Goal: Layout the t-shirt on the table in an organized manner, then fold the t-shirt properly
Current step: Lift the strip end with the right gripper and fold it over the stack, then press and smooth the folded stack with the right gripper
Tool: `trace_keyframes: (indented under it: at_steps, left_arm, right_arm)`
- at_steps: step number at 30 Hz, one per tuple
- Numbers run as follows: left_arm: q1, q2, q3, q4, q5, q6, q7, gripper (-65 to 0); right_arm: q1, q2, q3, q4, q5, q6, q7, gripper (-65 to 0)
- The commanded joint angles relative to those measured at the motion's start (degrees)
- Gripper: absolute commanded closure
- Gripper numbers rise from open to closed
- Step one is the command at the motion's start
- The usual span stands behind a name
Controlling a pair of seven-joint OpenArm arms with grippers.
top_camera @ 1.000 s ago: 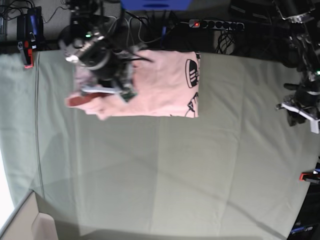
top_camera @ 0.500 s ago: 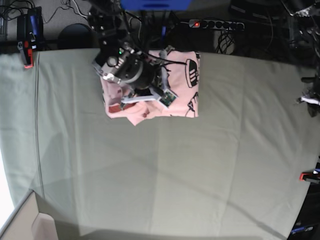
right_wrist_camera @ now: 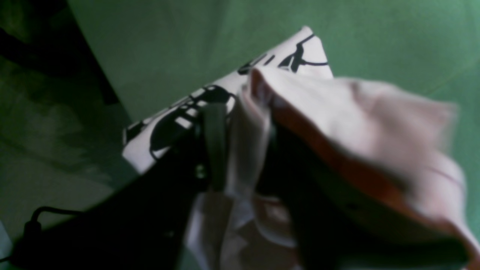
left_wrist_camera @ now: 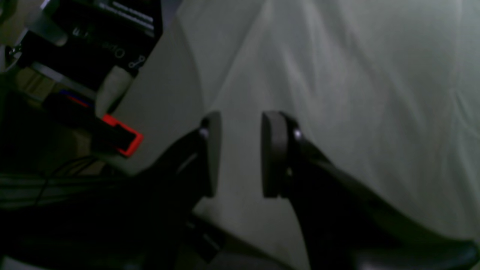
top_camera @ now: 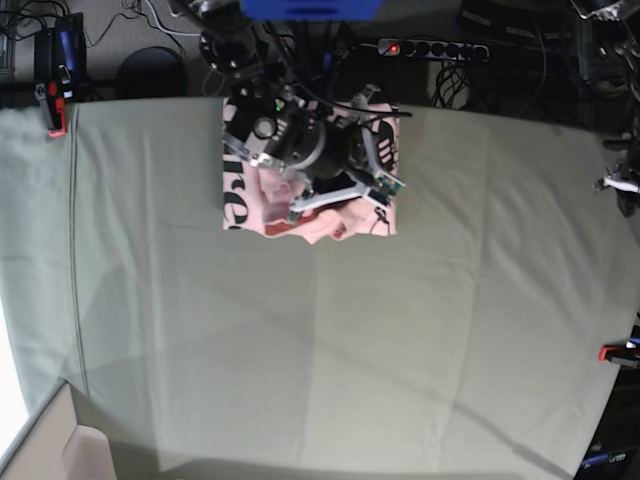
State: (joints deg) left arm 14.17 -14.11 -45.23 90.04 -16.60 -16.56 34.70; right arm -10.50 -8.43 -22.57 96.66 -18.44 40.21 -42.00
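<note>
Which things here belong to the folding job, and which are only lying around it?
Belongs to the job:
- t-shirt
- table
- right gripper, holding a fold of the t-shirt

Just lying about:
- red clamp
- power strip
- left gripper, empty near the table edge

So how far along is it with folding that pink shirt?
Well along, it seems. The t-shirt already lies as a compact folded bundle at the table's far edge, black lettering showing at both ends. In hand: the right gripper has a flap of pink cloth between its fingers over the bundle. Left: laying that flap flat and tidying. The left gripper sits open and empty near the table's side edge.
</note>
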Motion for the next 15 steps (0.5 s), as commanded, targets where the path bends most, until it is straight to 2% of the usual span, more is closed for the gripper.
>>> trace_keyframes:
  at_steps: [1, 3, 6, 11, 15]
  left_arm:
    - [-0.50, -0.97, -0.35, 0.64, -0.41, -0.10, -1.25, -17.6]
    - [-0.50, -0.97, -0.35, 0.64, -0.41, -0.10, -1.25, -17.6]
    - [-0.86, -0.88, -0.35, 0.55, -0.32, -0.10, -1.25, -17.6]
    - [-0.94, -0.88, 0.00, 0.47, -0.41, -0.10, -1.25, -17.6]
    - [-2.26, -0.70, 0.18, 0.38, -0.23, -0.10, -0.98, -17.6]
  right_arm:
    - [0.08, -0.57, -0.25, 1.49, 0.72, -0.21, 1.16, -22.7]
    - [-0.18, -0.57, -0.25, 3.16, 0.90, -0.21, 1.16, -31.1]
    - [-1.06, -0.57, 0.37, 7.29, 0.90, -0.21, 1.51, -38.8]
    - [-3.52, -0.57, 3.18, 19.16, 0.90, -0.21, 1.25, -39.8]
    - [-3.96, -0.57, 9.34, 19.43, 0.90, -0.21, 1.25, -39.3]
